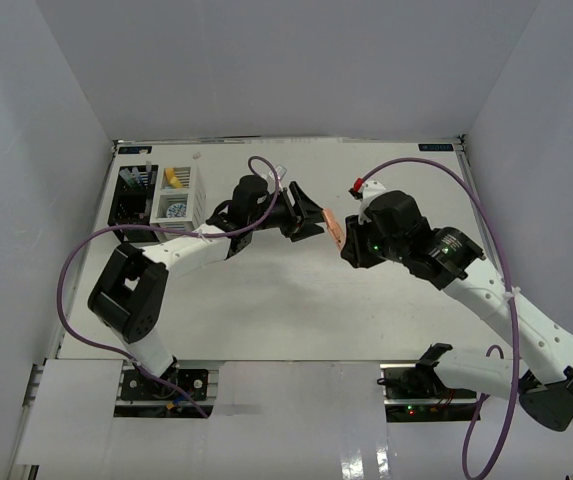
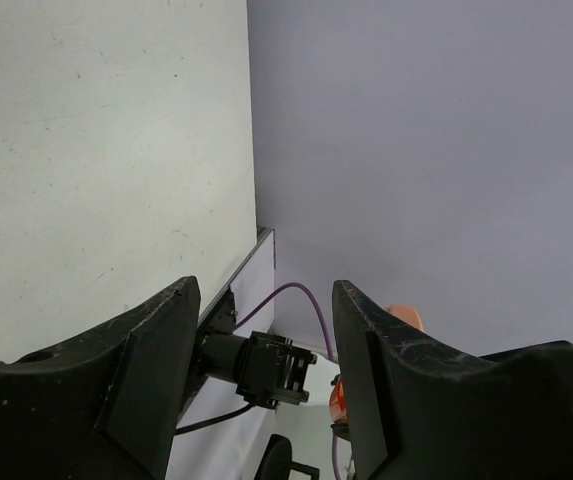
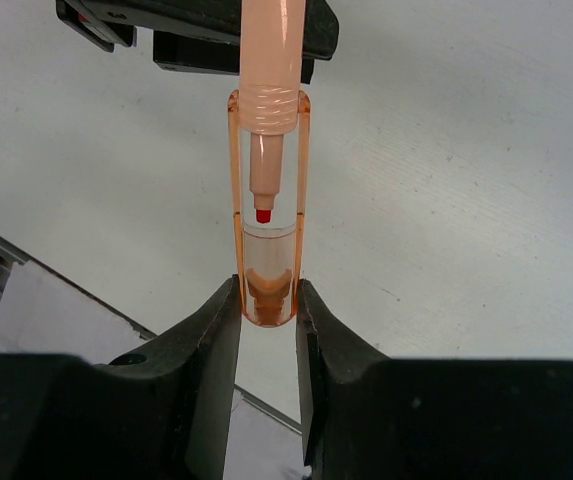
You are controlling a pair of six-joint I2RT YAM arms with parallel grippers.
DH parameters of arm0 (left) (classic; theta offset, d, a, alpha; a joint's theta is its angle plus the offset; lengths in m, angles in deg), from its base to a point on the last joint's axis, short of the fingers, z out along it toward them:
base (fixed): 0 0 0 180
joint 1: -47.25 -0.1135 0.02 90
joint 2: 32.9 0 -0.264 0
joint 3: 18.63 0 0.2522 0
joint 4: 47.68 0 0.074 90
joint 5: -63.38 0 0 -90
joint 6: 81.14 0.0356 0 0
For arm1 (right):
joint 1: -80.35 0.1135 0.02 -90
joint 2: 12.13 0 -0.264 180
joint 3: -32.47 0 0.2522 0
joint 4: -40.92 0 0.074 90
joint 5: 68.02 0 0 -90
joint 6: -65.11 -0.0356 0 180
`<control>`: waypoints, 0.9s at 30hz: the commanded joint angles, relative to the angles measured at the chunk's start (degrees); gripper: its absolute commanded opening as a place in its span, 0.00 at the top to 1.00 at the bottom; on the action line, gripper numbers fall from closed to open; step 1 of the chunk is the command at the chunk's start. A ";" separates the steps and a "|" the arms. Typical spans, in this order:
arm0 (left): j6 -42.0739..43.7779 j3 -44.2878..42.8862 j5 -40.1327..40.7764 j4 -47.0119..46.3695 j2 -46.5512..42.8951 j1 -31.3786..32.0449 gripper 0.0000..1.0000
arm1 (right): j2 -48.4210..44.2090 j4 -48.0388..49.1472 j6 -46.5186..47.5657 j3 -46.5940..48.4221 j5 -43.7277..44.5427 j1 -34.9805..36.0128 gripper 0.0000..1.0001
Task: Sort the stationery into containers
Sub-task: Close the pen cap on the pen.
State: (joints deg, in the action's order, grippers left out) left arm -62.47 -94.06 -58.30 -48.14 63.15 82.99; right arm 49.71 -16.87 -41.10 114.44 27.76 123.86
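Observation:
Above the middle of the table my right gripper (image 1: 349, 243) is shut on an orange marker (image 1: 334, 228). In the right wrist view the marker (image 3: 266, 150) stands straight out from the fingertips (image 3: 221, 310), pinched at the end of its clear cap. Its far end reaches the black body of my left gripper (image 1: 311, 215). That gripper (image 2: 266, 330) is open, and a bit of the orange marker (image 2: 406, 318) shows behind one finger, outside the gap. The black container (image 1: 131, 195) and the white container (image 1: 191, 195) stand side by side at the far left.
The white container holds a yellow item (image 1: 173, 177) and a blue-white tape roll (image 1: 175, 210). Thin items stand in the black one. Purple cables (image 1: 76, 270) loop off both arms. White walls close in the table (image 1: 266, 300) on three sides.

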 commanded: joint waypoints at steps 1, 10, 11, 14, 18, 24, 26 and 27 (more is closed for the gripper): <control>0.93 -1.35 0.75 -1.51 -3.41 -0.24 0.34 | -1.64 0.09 -0.76 -0.44 -0.33 -0.09 0.92; 1.46 -2.32 -0.57 -2.22 -4.38 -0.24 0.34 | -2.60 3.77 -1.28 -2.55 0.11 -0.09 0.92; 1.37 -2.32 -0.66 -2.22 -4.64 -0.24 0.34 | -2.87 5.08 -1.37 -2.90 0.28 -0.09 0.92; 1.20 -2.23 -0.66 -2.22 -5.52 -0.24 0.34 | -3.66 7.20 -1.46 -4.66 0.72 -0.09 0.92; 1.19 -2.14 -0.40 -1.69 -6.49 -0.24 0.34 | -3.84 9.49 -1.46 -5.45 0.63 0.00 0.92; 0.49 -1.09 -0.49 -1.51 -7.19 -0.24 0.34 | -4.80 11.77 -1.37 -5.89 0.81 -0.09 0.92; 0.40 -0.73 -0.49 -1.51 -7.28 -0.24 0.34 | -5.24 12.39 -1.28 -6.07 0.99 -0.09 0.92; 0.32 -0.65 -0.40 -1.51 -7.37 -0.24 0.34 | -5.50 12.48 -1.28 -6.07 1.25 -0.09 0.92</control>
State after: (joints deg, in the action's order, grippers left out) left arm -61.92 -94.17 -58.39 -49.04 59.39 82.99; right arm 46.02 -8.19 -42.34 108.47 27.92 123.86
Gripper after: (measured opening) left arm 0.660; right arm 0.307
